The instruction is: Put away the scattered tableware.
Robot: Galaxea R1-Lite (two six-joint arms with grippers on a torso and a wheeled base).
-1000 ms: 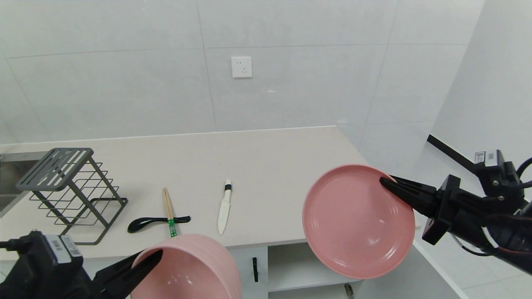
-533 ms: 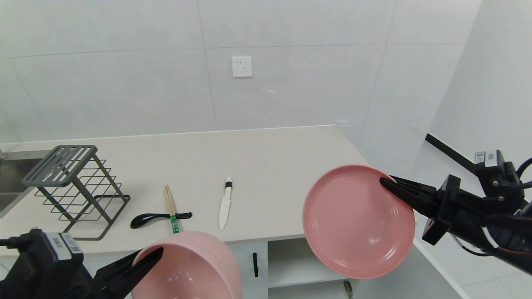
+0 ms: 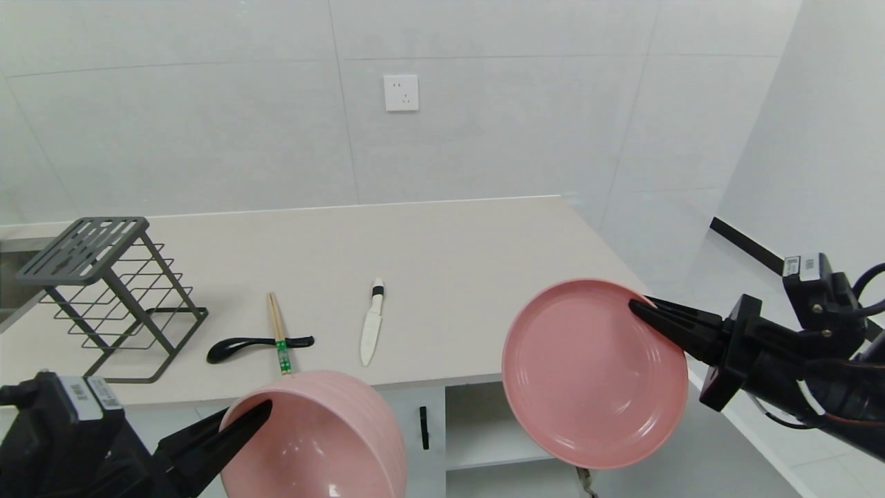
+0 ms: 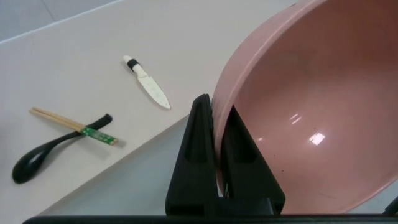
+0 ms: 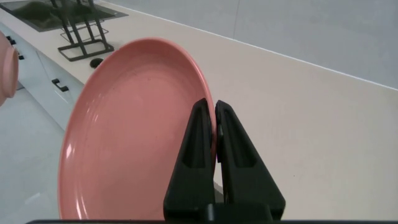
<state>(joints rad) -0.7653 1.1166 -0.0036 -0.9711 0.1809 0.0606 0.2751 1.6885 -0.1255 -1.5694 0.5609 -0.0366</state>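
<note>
Left end effector (image 3: 257,411): pressed together on the rim of the pink bowl (image 3: 325,436), one finger inside the wall and one outside.
Pink bowl: held in the air just in front of the bench's (image 3: 449,263) near edge, tipped so its hollow faces the left arm.
Right end effector (image 3: 639,308): pinching the rim of the pink plate (image 3: 588,373), one finger on each face.
Pink plate: held off the bench at its near right corner, standing almost on edge with its upper face turned to the head camera.
Rack (image 3: 104,290): dark wire frame with a slotted top, standing on the left part of the bench.
Black spoon (image 3: 238,346): lying flat just right of the rack, bowl end toward the rack.
Chopsticks (image 3: 278,328): a wooden pair lying across the spoon's handle, touching it.
Knife (image 3: 371,325): white with a black band, lying flat to the right of the chopsticks and apart from them, blade tip toward the near edge.
Socket (image 3: 401,93): white, on the tiled wall behind the bench.
</note>
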